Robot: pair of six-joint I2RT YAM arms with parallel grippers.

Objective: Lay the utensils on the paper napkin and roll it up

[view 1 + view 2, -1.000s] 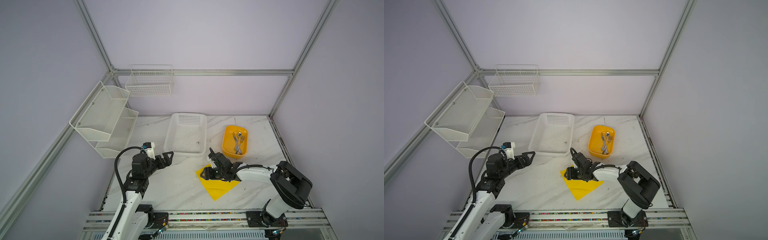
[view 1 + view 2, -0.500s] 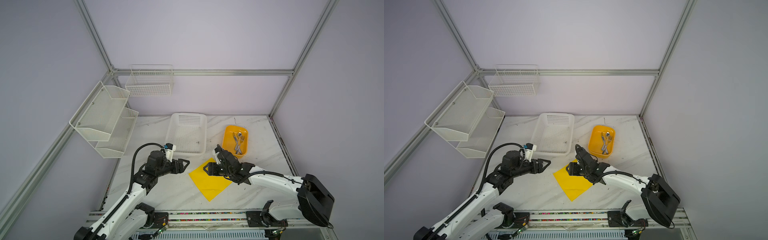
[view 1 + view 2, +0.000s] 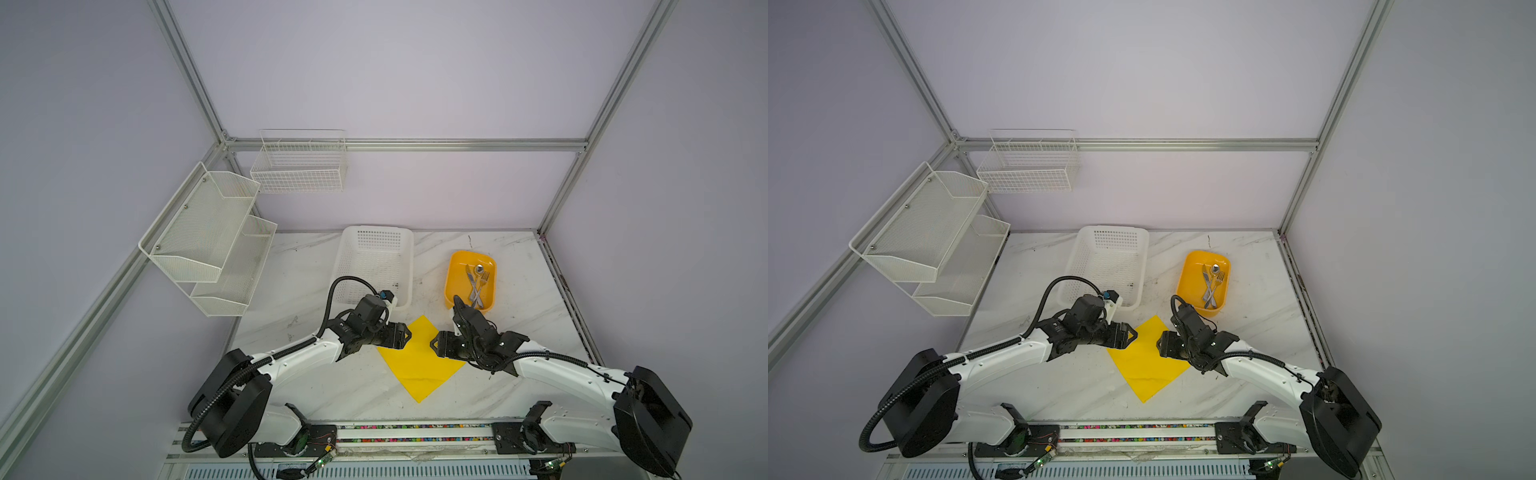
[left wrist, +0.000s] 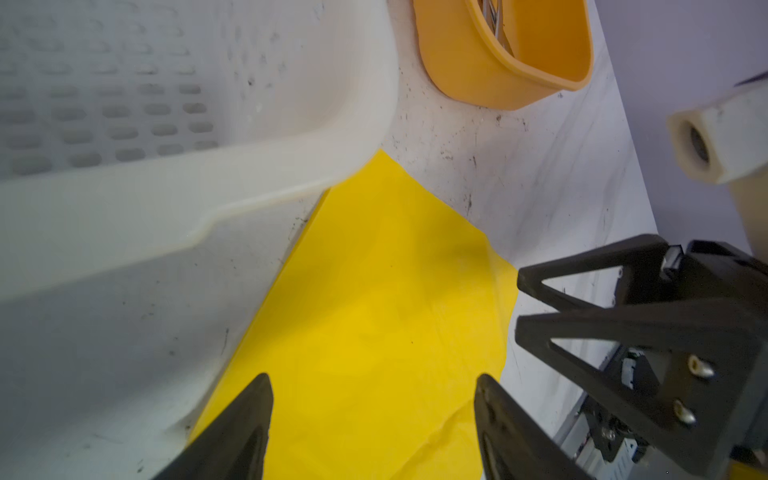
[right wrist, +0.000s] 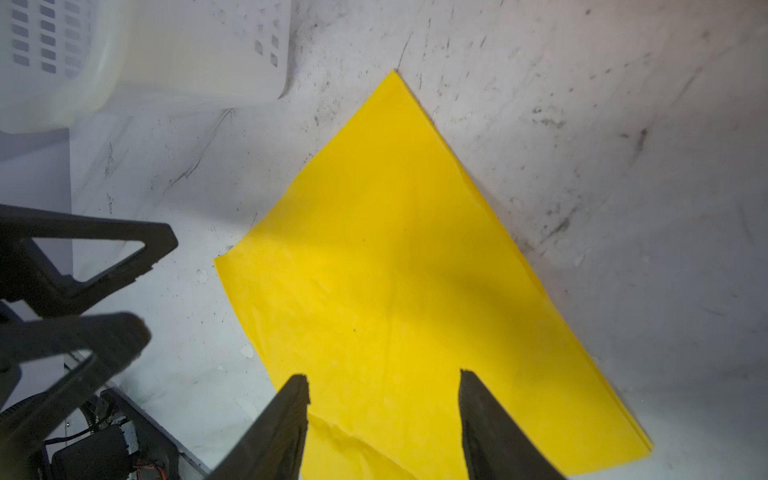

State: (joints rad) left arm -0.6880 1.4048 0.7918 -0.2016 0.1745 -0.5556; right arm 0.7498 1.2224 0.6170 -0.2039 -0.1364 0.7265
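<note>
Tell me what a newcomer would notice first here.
The bright yellow napkin lies flat, cornerwise, at the table's front centre. The left gripper and right gripper face each other over its side corners, jaws apart and empty. Behind on the right, the utensils lie crossed in an orange tub.

White basket [image 3: 374,270] and orange tub [image 3: 455,286] flank a bare gap behind the napkin [image 3: 419,365]

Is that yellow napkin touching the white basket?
Apart. The right wrist view shows a strip of bare marble table between the paper napkin corner and the white basket.
</note>
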